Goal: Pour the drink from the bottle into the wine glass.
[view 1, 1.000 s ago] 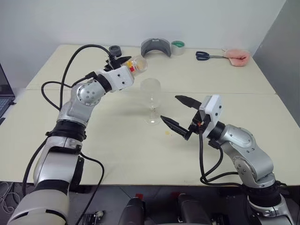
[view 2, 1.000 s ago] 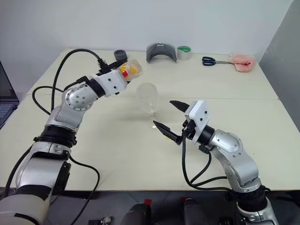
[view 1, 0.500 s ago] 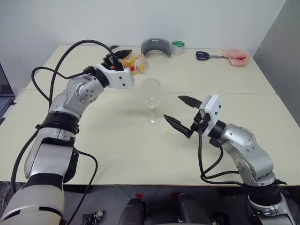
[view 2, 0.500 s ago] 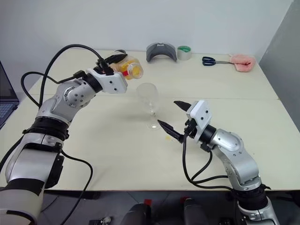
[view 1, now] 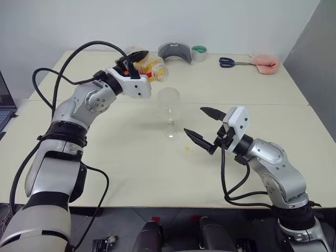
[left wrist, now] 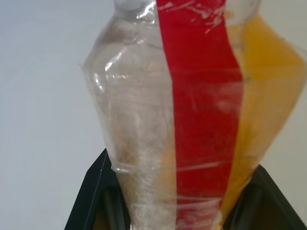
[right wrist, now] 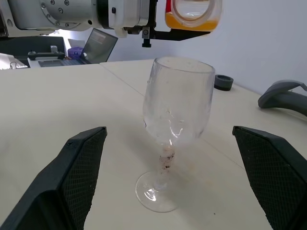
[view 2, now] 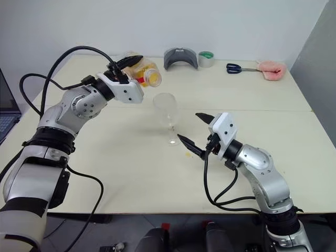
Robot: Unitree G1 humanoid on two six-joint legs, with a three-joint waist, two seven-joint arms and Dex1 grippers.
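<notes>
Left eye view: a cream table [view 1: 157, 173] is filling the middle of the frame; upper left of centre, the left gripper [view 1: 137, 62] is pinching a clear plastic bottle [view 1: 149, 68] lying nearly on its side, its uncapped mouth facing right above and just left of the wine glass [view 1: 169, 112]; the orange drink [view 1: 152, 70] is pooling along the bottle's lower side. The wine glass is standing upright at centre, its bowl looking empty. Right of centre, the right gripper [view 1: 203, 127] is hovering with its fingers spread wide, just beside the glass's foot and apart from it. A small yellowish spot [view 1: 187, 149] is lying on the table near the foot. Along the top edge, left to right: a grey curved object [view 1: 175, 52], a roll of tape [view 1: 199, 53], scissors [view 1: 232, 62], a pink cloth [view 1: 265, 63]. A laptop [view 1: 5, 105] is sitting at the far left edge. Right eye view: the same arrangement is showing, the bottle upper left of centre, the glass at centre, the right gripper right of centre. Left wrist view: the bottle is filling the middle of the frame, a red label strip [left wrist: 201, 120] running down it, the drink lying along its right side; the two black fingers [left wrist: 93, 201] are clamping it at the bottom corners. Right wrist view: the wine glass is standing at centre between the two spread black fingers [right wrist: 72, 177] in the lower corners; at top centre the bottle's open mouth is hanging above the rim, the drink inside it; a small dark round object [right wrist: 223, 82] is sitting on the table at mid right.
</notes>
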